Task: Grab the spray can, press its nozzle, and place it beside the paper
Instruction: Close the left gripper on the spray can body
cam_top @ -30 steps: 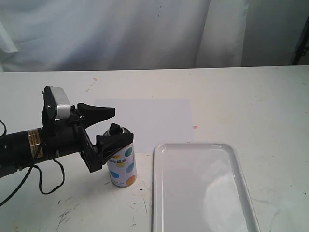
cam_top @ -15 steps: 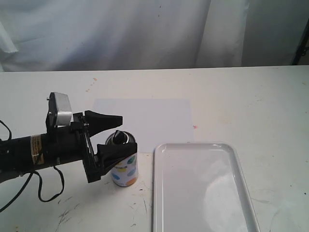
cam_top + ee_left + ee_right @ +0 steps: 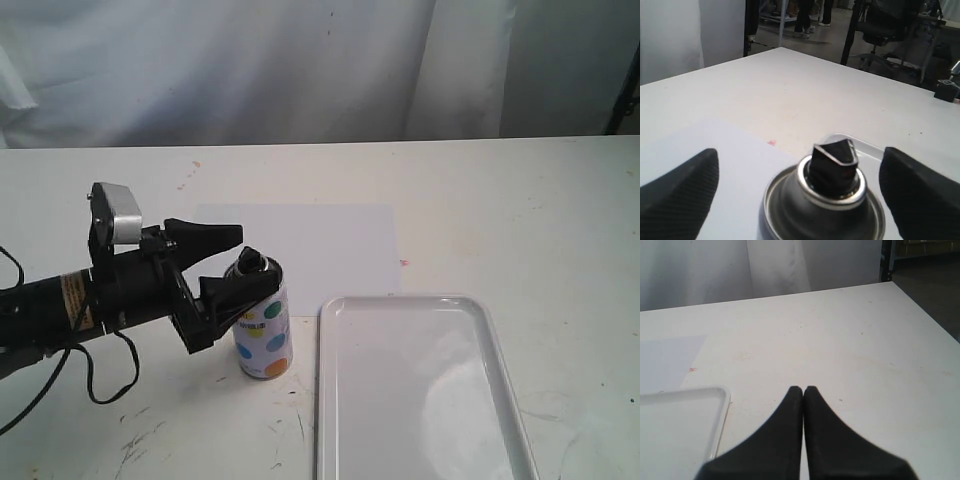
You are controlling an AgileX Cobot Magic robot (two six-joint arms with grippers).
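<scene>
**Reaching around the can, with the grasp not yet made**

Judging from the pictures, the task is at its beginning. The white table point(image 3: 520, 200) carries the glossy tray point(image 3: 400, 400) on the right. The paper point(image 3: 320, 245) lies flat behind the tray, nearer to the curtain. The spray can point(image 3: 264, 335) is upright and seems to rest on the table, just beside the near edge of the paper and close to the left rim of the tray. I think it is not lifted, because its base meets the table with a small shadow. Picking up, pressing and setting down are all left to do, as far as I can see.

The left gripper point(image 3: 255, 258) comes in from the left, almost level, at the height of the can's top. Its jaws are spread wide. In the left wrist view the two fingers point(image 3: 680, 195) stand one on each side of the silver shoulder, and a gap shows between each finger and the can, so nothing is pinched. The black nozzle point(image 3: 835, 162) sits between them, nearer the right one, a little ahead of the tips, and no finger is on it.

The right gripper point(image 3: 803, 390) hangs over bare table beside the tray, well apart from the can, with its jaws pressed together and holding nothing.
</scene>
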